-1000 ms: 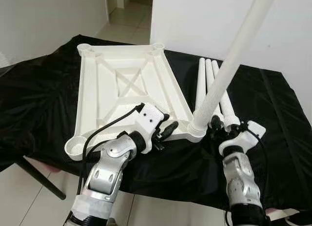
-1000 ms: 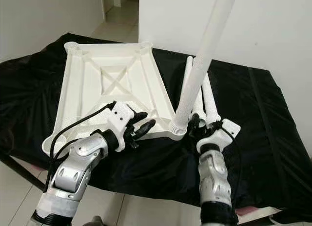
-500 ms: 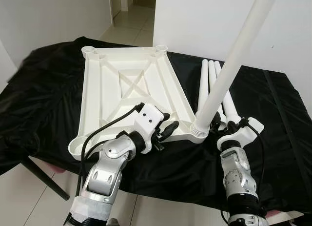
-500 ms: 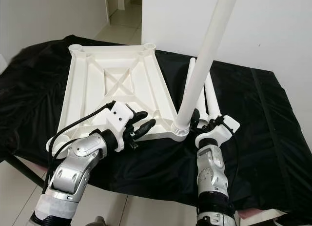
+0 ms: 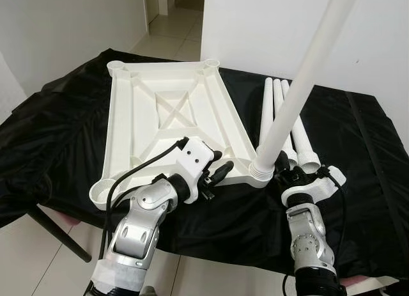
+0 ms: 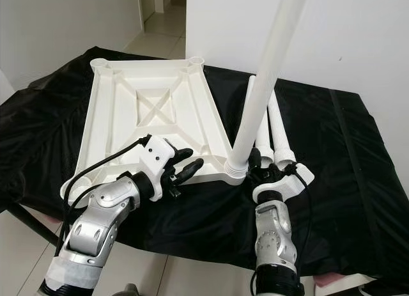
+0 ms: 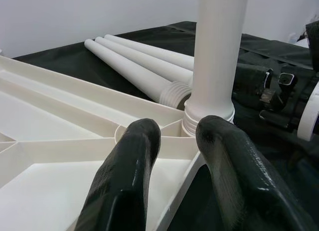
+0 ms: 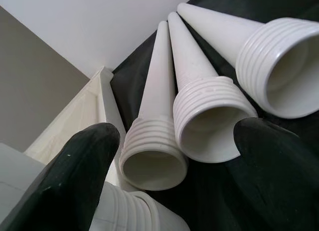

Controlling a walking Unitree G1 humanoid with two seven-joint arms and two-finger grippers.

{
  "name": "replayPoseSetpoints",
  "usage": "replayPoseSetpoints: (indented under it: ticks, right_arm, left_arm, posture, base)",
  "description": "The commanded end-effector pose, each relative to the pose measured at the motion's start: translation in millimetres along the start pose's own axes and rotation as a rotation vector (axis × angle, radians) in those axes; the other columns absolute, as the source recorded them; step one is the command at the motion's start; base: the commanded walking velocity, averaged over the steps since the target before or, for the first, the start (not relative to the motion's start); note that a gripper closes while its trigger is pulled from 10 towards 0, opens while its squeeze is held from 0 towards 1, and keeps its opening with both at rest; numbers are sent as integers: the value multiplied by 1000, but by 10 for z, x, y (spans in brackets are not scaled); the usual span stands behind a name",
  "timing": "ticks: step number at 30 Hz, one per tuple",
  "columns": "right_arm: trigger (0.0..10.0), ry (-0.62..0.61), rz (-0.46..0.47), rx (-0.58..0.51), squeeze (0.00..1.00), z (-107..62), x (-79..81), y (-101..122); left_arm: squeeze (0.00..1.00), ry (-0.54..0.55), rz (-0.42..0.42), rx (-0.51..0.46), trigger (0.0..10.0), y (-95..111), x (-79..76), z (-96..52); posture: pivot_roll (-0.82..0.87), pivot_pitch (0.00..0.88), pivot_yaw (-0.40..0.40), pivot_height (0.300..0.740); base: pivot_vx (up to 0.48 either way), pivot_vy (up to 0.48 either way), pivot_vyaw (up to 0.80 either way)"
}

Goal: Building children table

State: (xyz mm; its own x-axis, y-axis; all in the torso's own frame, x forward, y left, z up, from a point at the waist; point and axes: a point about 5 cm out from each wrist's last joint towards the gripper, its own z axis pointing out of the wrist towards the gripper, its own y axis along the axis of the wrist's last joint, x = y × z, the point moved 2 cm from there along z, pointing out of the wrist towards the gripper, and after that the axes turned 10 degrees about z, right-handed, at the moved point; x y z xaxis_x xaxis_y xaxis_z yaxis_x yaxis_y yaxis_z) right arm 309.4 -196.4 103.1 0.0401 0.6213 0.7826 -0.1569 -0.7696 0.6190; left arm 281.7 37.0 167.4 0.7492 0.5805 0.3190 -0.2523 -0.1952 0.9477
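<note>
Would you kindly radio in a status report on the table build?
Left gripper open at white tabletop frame. Right gripper open by three loose white legs. One white leg upright in near corner socket. Nothing blocking.

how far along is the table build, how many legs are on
One leg stands in the near right corner socket of the upturned tabletop. Three loose legs lie beside it. Nothing is in hand: the left gripper rests open on the tabletop's near edge, and the right gripper is open at the loose legs' threaded ends.
</note>
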Motion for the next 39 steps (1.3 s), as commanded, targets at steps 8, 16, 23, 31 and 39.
replayPoseSetpoints:
  ticks: [8, 16, 23, 31, 39]
  right_arm:
    - [10000, 16, 122, 40, 0, 171, 44, -79]
    - [10000, 29, 197, 61, 0, 277, 80, -144]
    - [10000, 41, 223, 62, 0, 370, 114, -152]
    - [10000, 61, 268, 39, 0, 609, 233, -91]
    - [2471, 55, 287, -7, 0, 735, 301, 20]
  left_arm:
    - [0, 105, 12, 27, 10000, 18, 84, -16]
    - [0, 95, 14, 35, 10000, 30, 64, -62]
    - [0, 88, 11, 40, 10000, 36, 51, -79]
    - [0, 66, 7, 50, 10000, 48, 16, -95]
    - [0, 56, 7, 52, 10000, 61, -6, -100]
  posture:
    - [163, 24, -16, 740]
    - [183, 36, 4, 740]
    - [194, 47, 17, 740]
    - [206, 62, 39, 740]
    - [212, 72, 36, 740]
  base:
    - [0, 0, 0]
    - [0, 0, 0]
    - [0, 0, 0]
    - [0, 0, 0]
    - [0, 0, 0]
